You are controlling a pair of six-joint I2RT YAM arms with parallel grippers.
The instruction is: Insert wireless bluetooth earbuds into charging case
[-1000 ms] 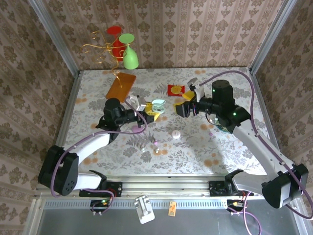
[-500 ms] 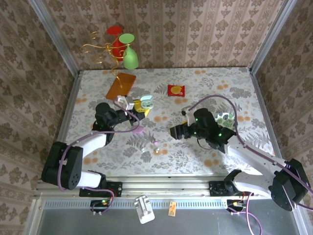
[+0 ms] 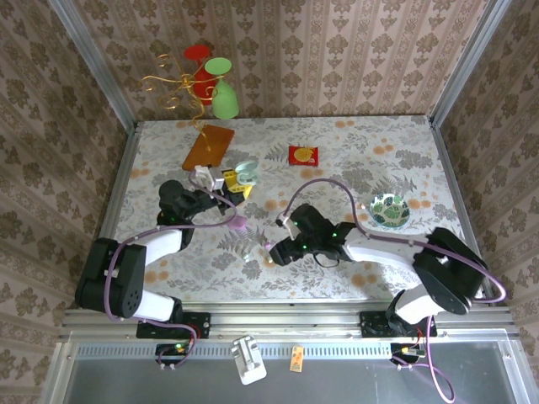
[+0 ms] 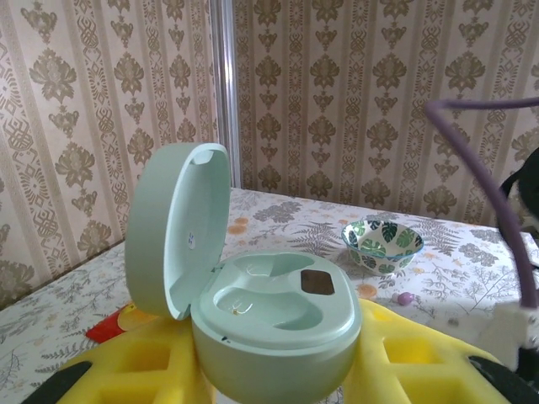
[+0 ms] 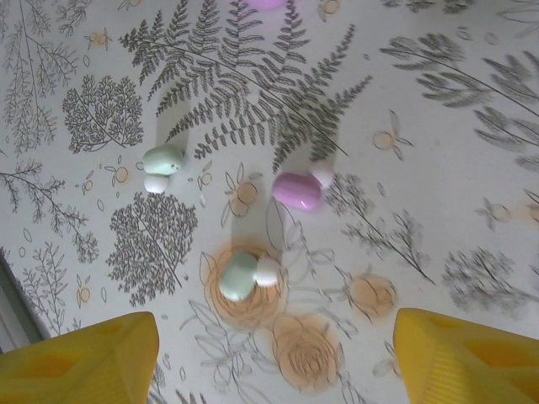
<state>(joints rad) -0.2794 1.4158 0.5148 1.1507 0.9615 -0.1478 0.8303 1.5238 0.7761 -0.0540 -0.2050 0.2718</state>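
A mint-green charging case (image 4: pixel 278 316) stands with its lid tipped up on the left and both wells bare. My left gripper (image 4: pixel 278 374) is shut on it between yellow fingers (image 4: pixel 135 366). From above, the case (image 3: pixel 246 169) and left gripper (image 3: pixel 235 182) sit at the table's middle left. Three earbuds lie on the cloth below my right gripper (image 5: pixel 278 362): a mint one (image 5: pixel 239 275) between the open yellow fingertips (image 5: pixel 84 358), a pink one (image 5: pixel 297 190) beyond it and another mint one (image 5: pixel 162 160) further left. The right gripper (image 3: pixel 274 251) hovers over the earbuds (image 3: pixel 269 258), touching none.
A leaf-patterned bowl (image 3: pixel 390 210) sits at the right. A pink pebble-shaped case (image 3: pixel 238 222) lies by the left arm. An orange board (image 3: pixel 208 147), a red packet (image 3: pixel 303 155) and a wire stand with cups (image 3: pixel 206 80) are at the back.
The right arm swung from the back centre down to the front middle, over the earbuds, and its jaws narrowed slightly. The left gripper carried the case a little left and back.
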